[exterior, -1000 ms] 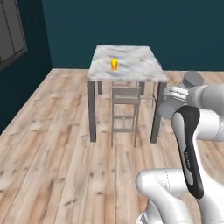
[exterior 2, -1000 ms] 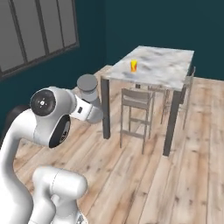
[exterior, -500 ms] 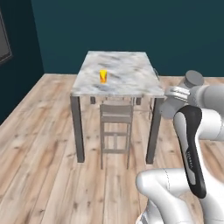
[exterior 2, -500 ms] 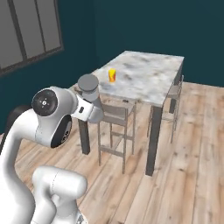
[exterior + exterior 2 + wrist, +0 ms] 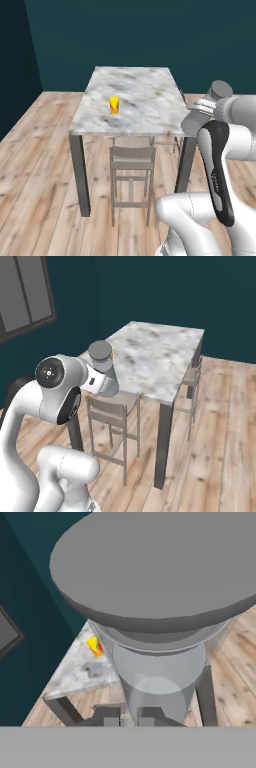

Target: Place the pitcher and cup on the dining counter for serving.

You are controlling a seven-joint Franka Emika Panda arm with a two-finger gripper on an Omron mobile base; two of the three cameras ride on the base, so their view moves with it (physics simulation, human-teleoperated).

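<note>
The pitcher (image 5: 160,662), a grey cylinder with a darker round lid, is held upright in my gripper (image 5: 131,719), whose fingers are shut on its lower body. In the base views the pitcher (image 5: 220,91) (image 5: 101,355) hangs in the air beside the near edge of the dining counter (image 5: 145,100) (image 5: 160,356), about level with its top. The yellow cup (image 5: 114,105) with a red-orange mark stands upright on the marble top, toward the near left part. In the hand view the cup (image 5: 95,646) shows to the left of the pitcher, on the dining counter (image 5: 75,672).
A pale stool (image 5: 131,157) (image 5: 112,406) is tucked under the counter's near edge, and another stool (image 5: 192,376) stands at its right side. Thin dark legs (image 5: 79,175) carry the top. Wood floor lies all around, with a dark teal wall behind.
The whole picture has shifted: the base has come closer to the dining counter, which now looks larger. The pitcher stays in the shut gripper, and the cup has not moved on the top.
</note>
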